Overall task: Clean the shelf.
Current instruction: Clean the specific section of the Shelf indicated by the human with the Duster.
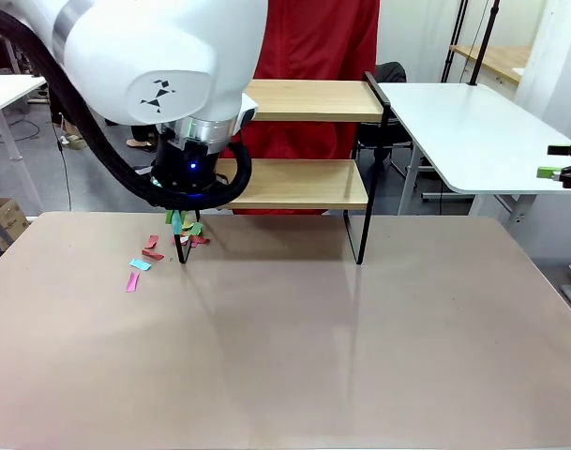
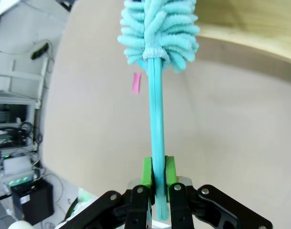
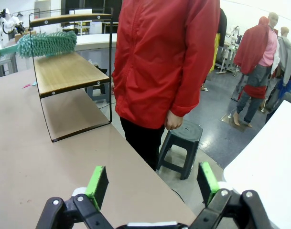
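left jaws: clamped on teal duster (image 2: 157, 33) handle
right jaws: wide apart, holding nothing
shelf (image 1: 304, 183): duster head at lower board's end
scraps (image 1: 140, 265): on bench (image 1: 313, 356) by shelf leg

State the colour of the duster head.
Turquoise duster head, clearest in left wrist view.

The shelf (image 1: 304, 183) is partly hidden behind the left arm (image 1: 154, 56).
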### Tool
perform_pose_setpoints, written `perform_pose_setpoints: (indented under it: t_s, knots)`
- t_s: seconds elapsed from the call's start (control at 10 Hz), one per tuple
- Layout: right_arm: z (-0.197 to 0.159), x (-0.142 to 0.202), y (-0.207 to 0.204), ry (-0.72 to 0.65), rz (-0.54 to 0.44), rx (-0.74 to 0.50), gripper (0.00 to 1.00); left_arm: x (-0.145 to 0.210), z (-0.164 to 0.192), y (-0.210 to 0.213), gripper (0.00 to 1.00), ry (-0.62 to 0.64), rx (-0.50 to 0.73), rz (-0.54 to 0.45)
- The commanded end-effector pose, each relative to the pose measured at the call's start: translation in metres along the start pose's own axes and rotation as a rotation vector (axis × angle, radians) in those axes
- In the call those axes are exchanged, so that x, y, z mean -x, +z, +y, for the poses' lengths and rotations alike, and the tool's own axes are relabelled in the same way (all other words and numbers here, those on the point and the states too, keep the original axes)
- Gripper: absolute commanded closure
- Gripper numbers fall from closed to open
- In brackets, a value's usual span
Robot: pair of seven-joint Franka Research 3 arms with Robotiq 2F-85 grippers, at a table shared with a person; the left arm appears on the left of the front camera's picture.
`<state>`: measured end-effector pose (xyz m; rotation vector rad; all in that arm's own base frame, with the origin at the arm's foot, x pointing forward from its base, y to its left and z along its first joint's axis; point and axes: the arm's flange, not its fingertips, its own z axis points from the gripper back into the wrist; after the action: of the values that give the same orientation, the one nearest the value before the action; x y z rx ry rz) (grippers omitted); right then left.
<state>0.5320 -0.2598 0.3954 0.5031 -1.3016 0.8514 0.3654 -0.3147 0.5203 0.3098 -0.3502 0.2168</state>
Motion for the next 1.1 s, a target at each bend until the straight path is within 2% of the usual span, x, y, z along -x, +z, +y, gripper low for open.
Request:
perform_pose_setpoints:
  t_s: [0.0,0.3,0.4,0.5,0.8,1.0]
  knots:
    - [0.0,-0.006,-0.001,-0.013,0.018,0.003,0.0,-0.003,0.004,-0.008,0.87,-0.005,-0.007,0.024]
    - [0.0,-0.006,-0.001,-0.013,0.018,0.003,0.0,0.0,-0.002,-0.003,0.87,-0.004,-0.001,0.008]
    - [0.0,-0.006,-0.001,-0.013,0.018,0.003,0.0,-0.009,0.001,0.007,0.87,-0.054,0.134,-0.008]
    - [0.0,-0.006,-0.001,-0.013,0.018,0.003,0.0,-0.013,0.007,0.014,0.87,-0.084,0.207,-0.024]
    - [0.0,-0.006,-0.001,-0.013,0.018,0.003,0.0,-0.01,0.02,0.018,0.87,-0.194,0.308,-0.038]
    - [0.0,-0.006,-0.001,-0.013,0.018,0.003,0.0,-0.007,0.046,0.02,0.87,-0.274,0.367,-0.064]
